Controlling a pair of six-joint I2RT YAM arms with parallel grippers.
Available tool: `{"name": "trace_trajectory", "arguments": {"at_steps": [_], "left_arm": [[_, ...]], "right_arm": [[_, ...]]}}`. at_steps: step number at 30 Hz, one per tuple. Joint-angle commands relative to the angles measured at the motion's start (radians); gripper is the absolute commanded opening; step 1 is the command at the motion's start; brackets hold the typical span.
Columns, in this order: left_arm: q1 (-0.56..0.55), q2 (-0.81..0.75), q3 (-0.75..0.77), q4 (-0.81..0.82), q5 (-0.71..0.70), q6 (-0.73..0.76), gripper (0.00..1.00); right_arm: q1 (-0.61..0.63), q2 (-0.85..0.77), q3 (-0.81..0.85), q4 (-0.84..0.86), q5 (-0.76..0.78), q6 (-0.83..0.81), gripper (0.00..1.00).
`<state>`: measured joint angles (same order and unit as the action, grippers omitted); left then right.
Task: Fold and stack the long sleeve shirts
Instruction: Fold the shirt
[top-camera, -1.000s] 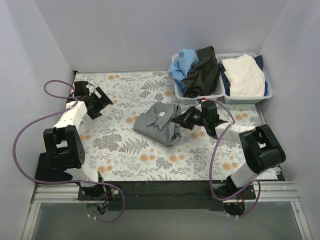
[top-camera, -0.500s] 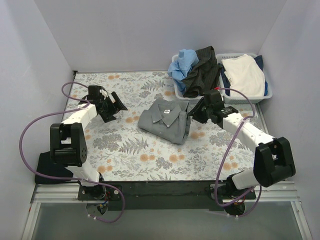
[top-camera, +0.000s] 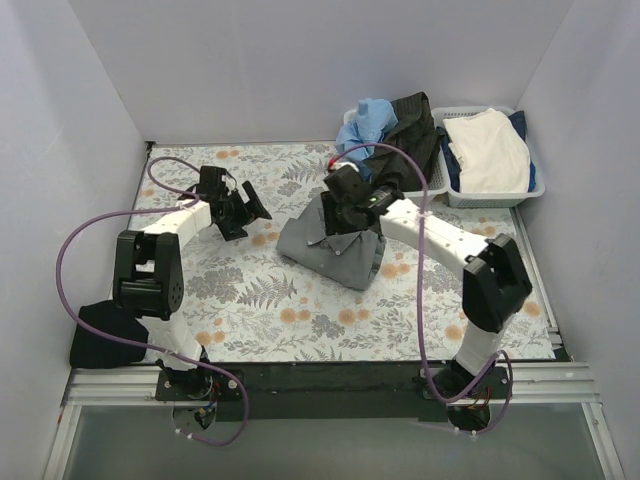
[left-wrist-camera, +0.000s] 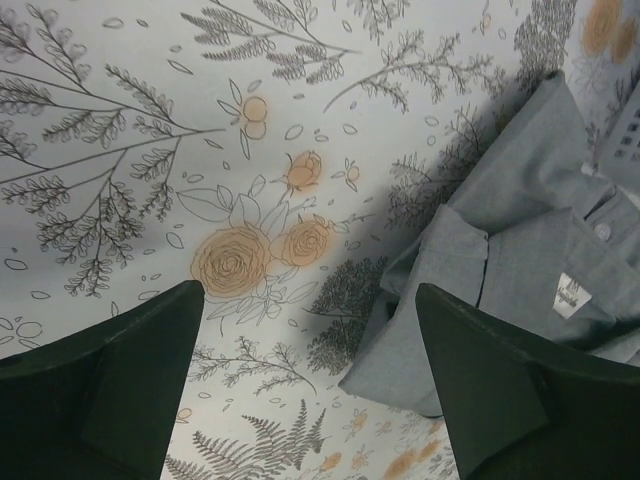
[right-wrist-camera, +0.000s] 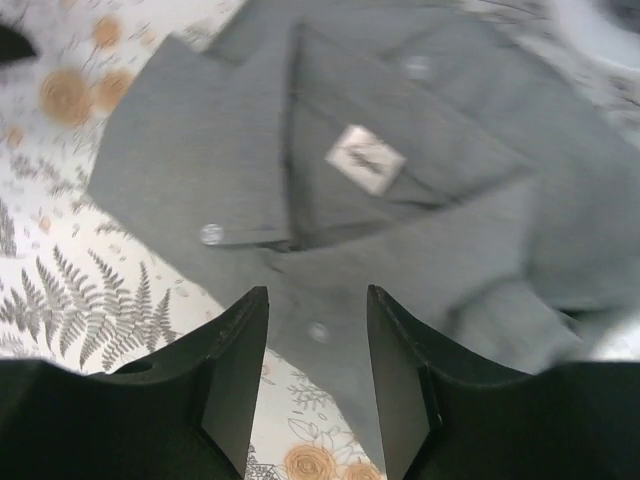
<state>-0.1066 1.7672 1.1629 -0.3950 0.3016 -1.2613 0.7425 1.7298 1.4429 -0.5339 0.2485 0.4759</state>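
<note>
The grey long sleeve shirt (top-camera: 340, 255) lies folded on the floral tablecloth, collar and label up (right-wrist-camera: 360, 160). My right gripper (top-camera: 338, 212) hovers over its collar end with the jaws open and nothing between them (right-wrist-camera: 318, 300). My left gripper (top-camera: 248, 205) stands wide open to the left of the shirt, above bare tablecloth (left-wrist-camera: 310, 300). The shirt's folded edge (left-wrist-camera: 520, 250) reaches toward its right finger without touching it. A black shirt (top-camera: 100, 335) lies at the near left corner, beside the left arm's base.
Two white lattice baskets stand at the back right. One (top-camera: 440, 183) holds blue and black garments, the other (top-camera: 535, 188) white cloth. The grey walls close in on the table on the left, back and right. The floral cloth (top-camera: 260, 300) covers the table.
My right gripper has opened, letting go of the grey shirt's right edge, and has turned above the collar. My left gripper has moved right, toward the shirt, still wide open.
</note>
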Motion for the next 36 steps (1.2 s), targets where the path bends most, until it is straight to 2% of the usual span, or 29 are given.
{"name": "trace_trajectory", "arguments": {"at_steps": [1,8,11,14,21,24,25,28,30,33,34,36], "left_arm": [[0.011,0.008,0.087,-0.053,-0.11,-0.041,0.88],[0.105,0.02,0.113,-0.133,-0.186,-0.107,0.89],[0.192,0.009,0.106,-0.137,-0.182,-0.113,0.89],[0.234,0.006,0.104,-0.136,-0.167,-0.113,0.89],[0.265,0.006,0.09,-0.116,-0.124,-0.118,0.89],[0.272,0.003,0.08,-0.11,-0.111,-0.118,0.89],[0.275,0.005,0.08,-0.107,-0.107,-0.116,0.89],[0.281,0.006,0.08,-0.107,-0.096,-0.115,0.89],[0.285,0.006,0.08,-0.105,-0.093,-0.112,0.89],[0.289,0.005,0.073,-0.105,-0.091,-0.11,0.89],[0.288,0.003,0.072,-0.104,-0.088,-0.109,0.89],[0.292,0.0,0.067,-0.1,-0.087,-0.107,0.89]], "right_arm": [[0.066,0.132,0.156,-0.044,-0.075,-0.216,0.53],[0.19,0.326,0.342,-0.089,-0.029,-0.37,0.59],[0.213,0.359,0.359,-0.089,0.009,-0.39,0.61],[0.231,0.392,0.358,-0.089,0.06,-0.427,0.64],[0.241,0.458,0.326,-0.084,0.23,-0.473,0.7],[0.238,0.487,0.327,-0.077,0.302,-0.499,0.79],[0.238,0.494,0.335,-0.078,0.313,-0.502,0.81],[0.228,0.519,0.341,-0.078,0.308,-0.5,0.82],[0.213,0.527,0.333,-0.084,0.272,-0.49,0.78],[0.184,0.533,0.324,-0.107,0.188,-0.458,0.47],[0.163,0.536,0.326,-0.118,0.161,-0.448,0.29],[0.143,0.536,0.314,-0.142,0.086,-0.422,0.16]]}}
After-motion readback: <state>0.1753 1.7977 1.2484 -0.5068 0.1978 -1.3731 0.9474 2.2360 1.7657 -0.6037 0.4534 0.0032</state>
